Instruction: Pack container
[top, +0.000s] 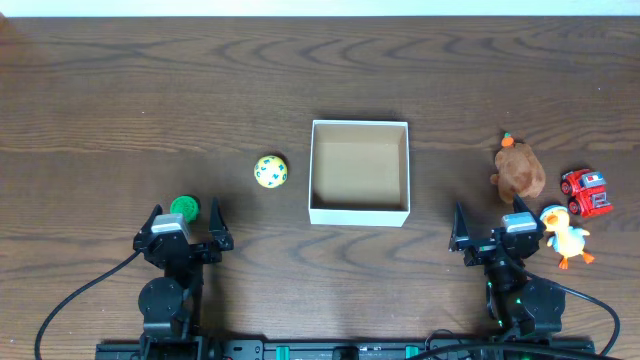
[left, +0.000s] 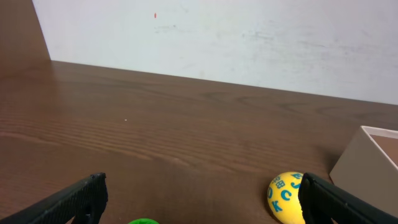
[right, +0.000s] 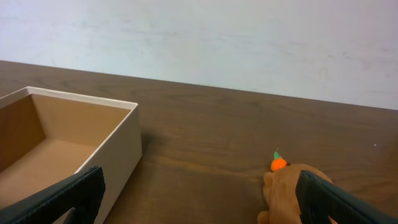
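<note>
The container (top: 359, 214) is a square white box with a tan, empty inside at the table's middle; it also shows in the right wrist view (right: 118, 143) and at the edge of the left wrist view (left: 367, 158). A yellow ball with blue letters (top: 270, 171) lies left of it, also in the left wrist view (left: 283, 196). A green round toy (top: 184, 207) lies just ahead of my left gripper (top: 186, 228), which is open and empty. A brown plush (top: 520, 168) with an orange top (right: 278, 163) lies ahead of my open, empty right gripper (top: 490, 232).
A red toy truck (top: 586, 192) and a white and orange duck (top: 565, 236) lie at the right, beside the right arm. A white wall runs behind the table's far edge (left: 217, 37).
</note>
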